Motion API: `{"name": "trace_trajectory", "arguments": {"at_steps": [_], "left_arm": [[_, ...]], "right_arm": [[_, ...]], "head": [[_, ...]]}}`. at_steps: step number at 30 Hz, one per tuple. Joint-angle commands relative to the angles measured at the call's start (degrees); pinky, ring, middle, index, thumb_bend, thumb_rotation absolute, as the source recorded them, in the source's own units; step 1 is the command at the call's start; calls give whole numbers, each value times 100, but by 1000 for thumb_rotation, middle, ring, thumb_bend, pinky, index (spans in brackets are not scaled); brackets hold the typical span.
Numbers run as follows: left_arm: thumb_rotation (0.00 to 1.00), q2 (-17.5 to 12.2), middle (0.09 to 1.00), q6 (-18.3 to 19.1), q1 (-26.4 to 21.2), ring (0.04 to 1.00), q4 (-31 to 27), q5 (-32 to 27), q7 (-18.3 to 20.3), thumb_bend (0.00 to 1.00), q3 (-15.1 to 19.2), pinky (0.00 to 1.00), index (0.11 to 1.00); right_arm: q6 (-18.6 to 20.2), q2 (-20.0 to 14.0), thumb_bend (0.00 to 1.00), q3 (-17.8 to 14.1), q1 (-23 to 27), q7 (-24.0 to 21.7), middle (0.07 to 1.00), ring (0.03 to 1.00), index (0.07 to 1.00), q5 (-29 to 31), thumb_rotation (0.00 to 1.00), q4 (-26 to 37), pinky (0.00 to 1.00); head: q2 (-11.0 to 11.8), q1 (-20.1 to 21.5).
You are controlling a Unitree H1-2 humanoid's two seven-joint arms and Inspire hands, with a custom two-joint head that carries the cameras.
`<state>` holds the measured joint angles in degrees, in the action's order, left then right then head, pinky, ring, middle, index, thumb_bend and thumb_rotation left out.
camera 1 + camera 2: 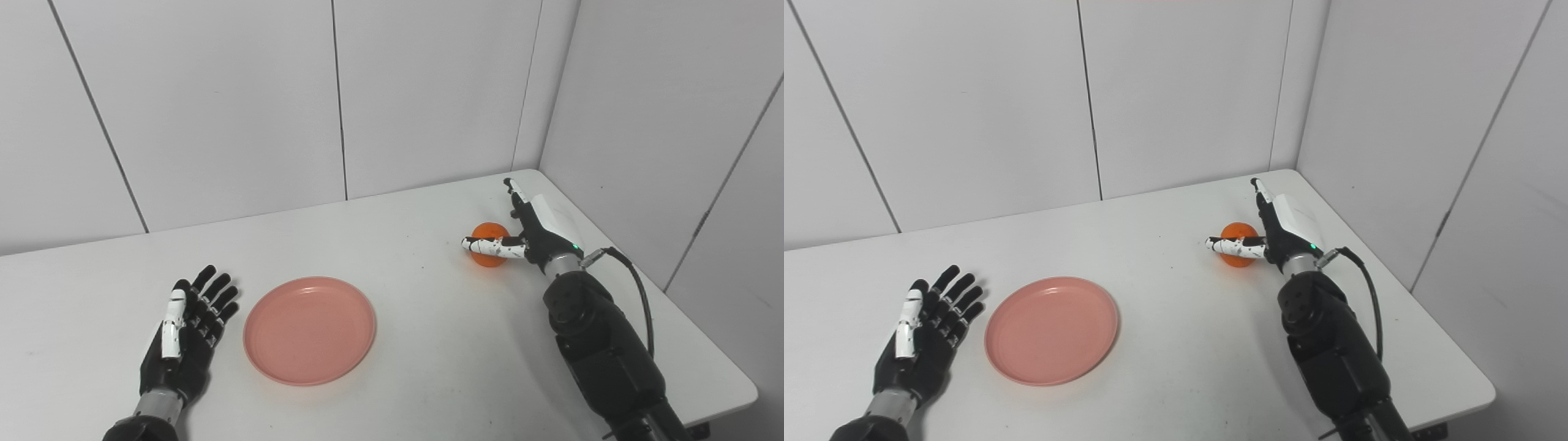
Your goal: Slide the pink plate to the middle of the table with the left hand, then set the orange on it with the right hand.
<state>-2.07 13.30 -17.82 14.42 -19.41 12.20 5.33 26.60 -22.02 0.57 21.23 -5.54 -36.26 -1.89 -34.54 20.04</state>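
The pink plate (309,329) lies flat on the white table (429,331), left of its middle. My left hand (187,334) rests palm up just left of the plate, fingers spread, holding nothing. The orange (488,236) sits on the table at the right rear. My right hand (530,229) is right beside it, on its right side, with the thumb stretched across the orange's front and the fingers extended past its far side. The fingers are apart and not closed round the fruit. The orange also shows in the right eye view (1237,236).
White panel walls stand close behind the table and along its right side. The table's right edge (710,343) runs near my right arm. A black cable (640,294) loops off the right forearm.
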Motion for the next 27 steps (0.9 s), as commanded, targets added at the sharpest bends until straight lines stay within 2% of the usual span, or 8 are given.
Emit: {"name": "trace_trajectory", "arguments": {"at_steps": [1,14,27], "left_arm": [[1000,-65,899,127,-7,899,-29,50,-38,363,-12,924,887],[1000,-76,902,210,3,899,-110,19,-5,364,2,929,891],[1000,-78,902,253,7,899,-144,11,8,365,12,929,891]], "right_arm": [[-59,-158,964,40,335,34,940,838,966,-3,514,41,656],[-3,-206,954,191,586,-144,887,805,935,45,524,-479,643],[-8,-294,979,254,697,-151,886,806,929,194,517,-868,637]], "head": [[2,-2],[-83,-10],[-132,-21]]}}
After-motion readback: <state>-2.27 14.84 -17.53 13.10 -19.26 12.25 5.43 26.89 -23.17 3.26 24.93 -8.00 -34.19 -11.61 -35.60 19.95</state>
